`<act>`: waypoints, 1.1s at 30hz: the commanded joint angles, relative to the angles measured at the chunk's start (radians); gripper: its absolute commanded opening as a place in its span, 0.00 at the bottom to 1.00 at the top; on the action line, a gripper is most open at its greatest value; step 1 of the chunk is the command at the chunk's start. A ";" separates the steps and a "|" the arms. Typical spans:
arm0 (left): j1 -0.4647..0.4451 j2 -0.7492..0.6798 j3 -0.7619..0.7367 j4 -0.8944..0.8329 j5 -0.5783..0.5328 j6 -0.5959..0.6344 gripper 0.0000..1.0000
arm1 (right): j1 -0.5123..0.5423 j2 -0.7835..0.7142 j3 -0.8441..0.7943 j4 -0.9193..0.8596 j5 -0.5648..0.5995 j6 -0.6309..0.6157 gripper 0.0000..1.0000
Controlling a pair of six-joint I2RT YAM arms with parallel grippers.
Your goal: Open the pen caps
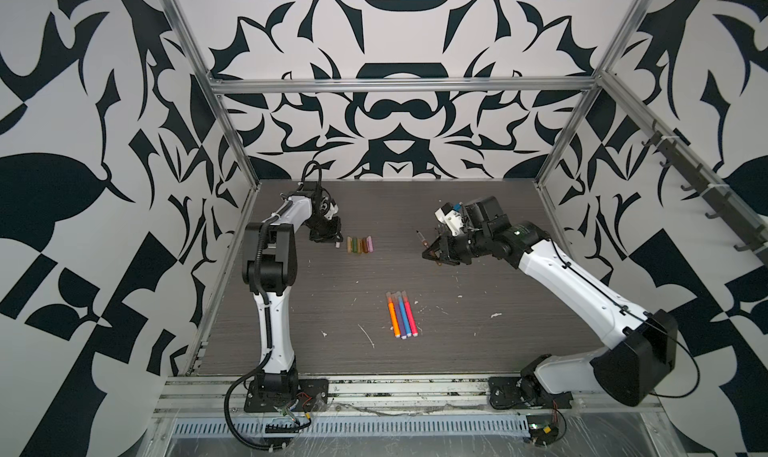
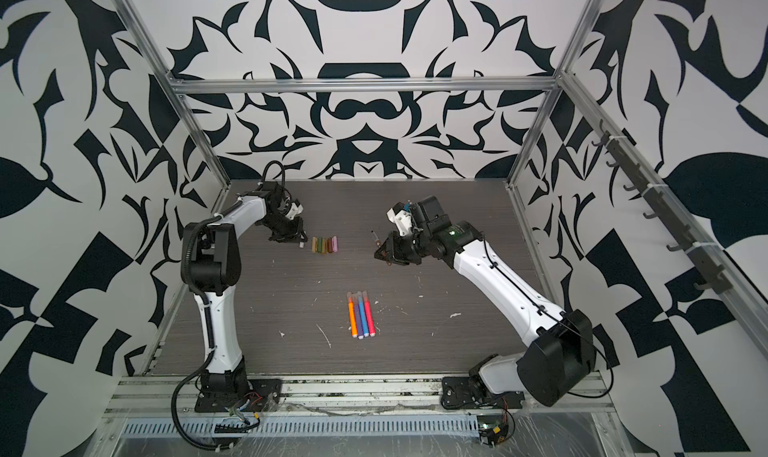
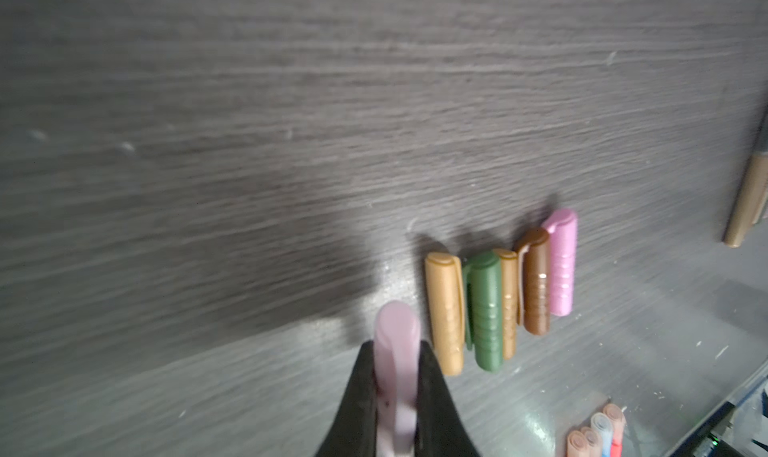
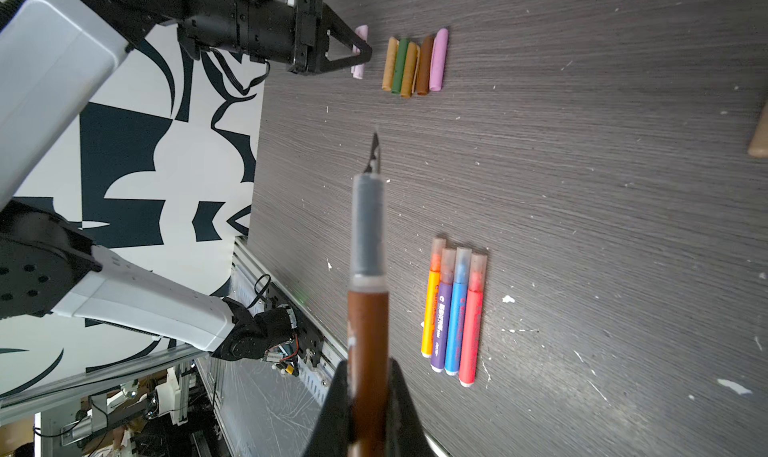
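A pale lilac cap [image 3: 395, 334] sits pinched between the two black fingers of the left claw [image 3: 397, 349], its rounded end sticking out past the fingertips. The claw is closed on it and hangs low over the dark wood-grain bench [image 1: 478, 309]. Whether the cap touches the surface cannot be told.

Just beside that claw, on the side facing the right claw, five loose caps [image 1: 360, 245] lie flat in a tight row, side by side and touching. Counting away from the left claw, they are tan [image 3: 444, 313], green [image 3: 484, 309], tan [image 3: 509, 305], brown [image 3: 536, 284] and pink [image 3: 562, 264].

The right claw [image 4: 365, 365] is clamped around the barrel of a brown pen [image 4: 368, 322]. The pen is uncapped: its grey neck and dark brush tip [image 4: 375, 143] point out ahead of the claw, towards the row of caps, and are held clear of the bench.

Well apart from both claws, nearer the arm bases, four bright pens [image 1: 401, 314] lie parallel and touching: orange, purple, blue and pink. Each one wears its translucent cap [image 4: 461, 264].
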 commanded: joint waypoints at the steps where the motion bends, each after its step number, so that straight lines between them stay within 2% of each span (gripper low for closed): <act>1: 0.007 0.002 -0.001 -0.026 0.040 -0.033 0.06 | -0.004 -0.005 0.044 -0.009 0.001 -0.022 0.00; 20: 0.015 0.029 -0.015 0.005 0.081 -0.083 0.16 | -0.009 0.016 0.065 -0.024 -0.008 -0.024 0.00; 33: 0.014 0.038 -0.025 0.006 0.094 -0.090 0.19 | -0.010 0.012 0.054 -0.024 -0.007 -0.024 0.00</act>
